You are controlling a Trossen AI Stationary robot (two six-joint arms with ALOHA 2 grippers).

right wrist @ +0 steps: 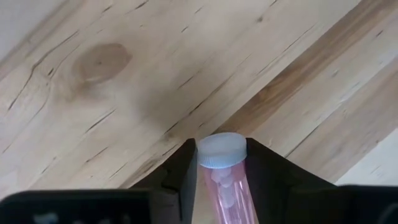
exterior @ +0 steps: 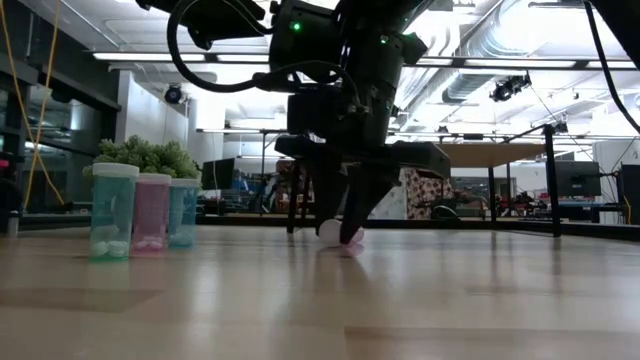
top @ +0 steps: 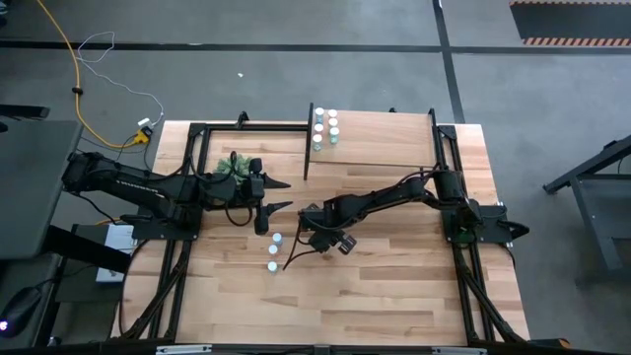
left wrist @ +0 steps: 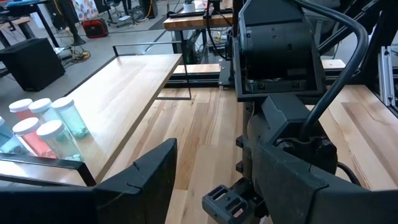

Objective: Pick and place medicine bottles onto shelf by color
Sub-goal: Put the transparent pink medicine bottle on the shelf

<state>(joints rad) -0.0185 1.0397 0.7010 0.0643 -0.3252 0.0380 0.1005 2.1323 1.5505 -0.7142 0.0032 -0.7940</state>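
Nearest the low camera, three upright medicine bottles are standing in a row on the bench point(exterior: 420, 300): a teal bottle point(exterior: 113, 212), a pink bottle point(exterior: 152, 213) just beside it, and a bluish bottle point(exterior: 183, 212) a little behind. From above, all three of these white caps are showing below the left claw.

Farther in, at the middle of the bench, the right claw point(right wrist: 221, 171) is reaching down to the wood and its two dark fingers point(right wrist: 180, 171) are pressing on either side of a pink, white-capped bottle point(right wrist: 222, 168) lying on its side — the cap is sitting just between the fingertips, white pills showing through the body. In the low view this bottle point(exterior: 338, 236) is resting on the bench surface under the claw.

To the left, the left claw point(top: 278, 195) is hovering with its fingers spread apart, holding nothing — a bushy green plant point(top: 233, 165) is sitting just behind it.

Farthest off, the light-wood shelf point(top: 385, 138) is lying along the bench's back edge, with a cluster of bottles point(top: 325, 128) standing at its left end; the left wrist view is showing pink and teal ones point(left wrist: 46, 127) there.
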